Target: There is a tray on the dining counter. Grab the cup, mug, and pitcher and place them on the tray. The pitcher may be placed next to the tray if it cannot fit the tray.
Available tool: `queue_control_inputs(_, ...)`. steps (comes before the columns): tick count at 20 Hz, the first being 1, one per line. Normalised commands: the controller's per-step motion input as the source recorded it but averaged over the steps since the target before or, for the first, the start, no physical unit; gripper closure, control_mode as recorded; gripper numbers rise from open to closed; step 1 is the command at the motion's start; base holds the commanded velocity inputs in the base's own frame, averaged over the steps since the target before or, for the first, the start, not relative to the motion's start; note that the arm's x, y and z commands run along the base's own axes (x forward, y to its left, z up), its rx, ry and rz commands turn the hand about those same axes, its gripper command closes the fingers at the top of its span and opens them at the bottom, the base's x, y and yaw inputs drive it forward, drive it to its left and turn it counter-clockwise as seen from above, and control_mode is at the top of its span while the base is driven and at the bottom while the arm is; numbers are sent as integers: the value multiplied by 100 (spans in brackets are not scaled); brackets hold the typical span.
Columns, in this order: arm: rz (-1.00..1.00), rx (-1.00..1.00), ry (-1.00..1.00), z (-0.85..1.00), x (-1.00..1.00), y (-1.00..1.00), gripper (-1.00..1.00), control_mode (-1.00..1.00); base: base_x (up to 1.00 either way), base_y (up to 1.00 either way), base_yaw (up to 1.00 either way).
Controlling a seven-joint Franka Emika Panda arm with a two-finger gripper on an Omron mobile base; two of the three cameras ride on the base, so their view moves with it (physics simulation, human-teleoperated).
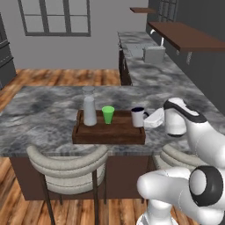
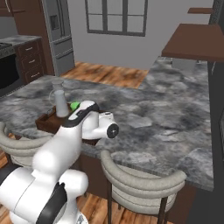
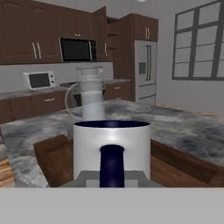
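- Over the tray's (image 1: 108, 134) right end: mug (image 1: 138, 117), rigid, light, glazed, likely slippery.
- I judge my fingers pinched on its navy handle (image 3: 111, 165), the best hold.

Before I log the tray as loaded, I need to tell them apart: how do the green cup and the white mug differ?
The cup is bright green; the mug is white with a navy inside. The cup has no handle; the mug has a dark one. The cup tapers toward its base; the mug is straight-sided. The cup stands upright on the tray; the mug is held upright just above it.

Two cushioned stools (image 1: 66, 169) at counter, microwave (image 3: 39, 80), fridge (image 3: 146, 70)
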Motion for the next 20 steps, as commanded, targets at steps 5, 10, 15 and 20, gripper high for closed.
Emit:
queue_control_inputs(5, -18, 8, 0, -39, 24, 3, 100, -100, 0, 0, 0)
queue_control_inputs(10, -18, 7, 0, -43, 18, 6, 100, -100, 0, 0, 0)
queue_control_inputs(15, -17, 3, 0, -43, 17, 14, 100, -100, 0, 0, 0)
queue_control_inputs(20, -17, 2, 0, -35, 17, 10, 100, -100, 0, 0, 0)
